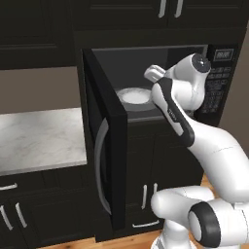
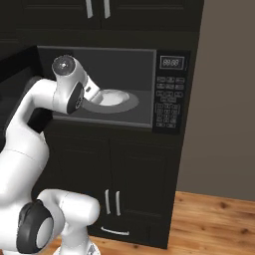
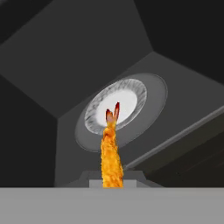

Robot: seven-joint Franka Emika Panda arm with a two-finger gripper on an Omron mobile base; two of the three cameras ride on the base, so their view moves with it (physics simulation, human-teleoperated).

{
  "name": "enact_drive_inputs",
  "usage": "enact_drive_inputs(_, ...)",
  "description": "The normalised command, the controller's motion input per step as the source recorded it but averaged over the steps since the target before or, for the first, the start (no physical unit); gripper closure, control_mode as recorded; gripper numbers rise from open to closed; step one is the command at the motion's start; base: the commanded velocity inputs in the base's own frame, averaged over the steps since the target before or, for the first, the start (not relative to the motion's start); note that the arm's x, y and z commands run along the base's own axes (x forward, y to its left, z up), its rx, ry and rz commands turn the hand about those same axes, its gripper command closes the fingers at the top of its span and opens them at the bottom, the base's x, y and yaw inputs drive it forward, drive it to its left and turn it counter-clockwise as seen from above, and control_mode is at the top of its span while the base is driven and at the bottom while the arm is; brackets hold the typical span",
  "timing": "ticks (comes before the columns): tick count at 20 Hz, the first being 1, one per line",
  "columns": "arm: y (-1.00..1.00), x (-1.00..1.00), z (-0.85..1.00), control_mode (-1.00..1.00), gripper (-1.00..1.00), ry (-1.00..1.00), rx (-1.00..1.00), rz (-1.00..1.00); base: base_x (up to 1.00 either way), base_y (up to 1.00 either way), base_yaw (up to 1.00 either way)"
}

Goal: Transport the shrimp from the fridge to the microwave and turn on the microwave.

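We find the gripper (image 1: 150, 73) closed on the shrimp (image 3: 111, 153), held inside the microwave (image 2: 119, 89) above the white plate on its turntable (image 3: 116, 108). The microwave door (image 1: 104, 141) stands wide open. We judge the carry nearly done; release, door closing and the keypad (image 2: 168, 107) remain. Dark cabinets (image 2: 124, 189) surround it, a marble counter (image 1: 39, 138) at left, wood floor (image 2: 219, 224) below
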Motion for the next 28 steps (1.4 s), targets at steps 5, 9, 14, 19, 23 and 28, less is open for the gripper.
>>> enact_drive_inputs(5,0.0,0.45,-0.24,-1.0,1.0,0.0,0.0,0.0,0.0,0.0,0.0)
enact_drive_inputs(9,0.0,0.4,-0.21,-1.0,1.0,0.0,0.0,0.0,0.0,0.0,0.0)
enact_drive_inputs(14,0.0,0.4,-0.19,-1.0,1.0,0.04,0.0,0.0,0.0,0.0,0.0)
enact_drive_inputs(19,0.0,0.42,-0.21,-1.0,1.0,0.03,0.0,0.0,0.0,0.0,0.0)
enact_drive_inputs(23,0.0,0.39,-0.18,-1.0,1.0,0.05,0.0,0.0,0.0,0.0,0.0)
enact_drive_inputs(28,0.0,0.38,-0.18,-1.0,1.0,0.04,-0.01,0.0,0.0,0.0,0.0)
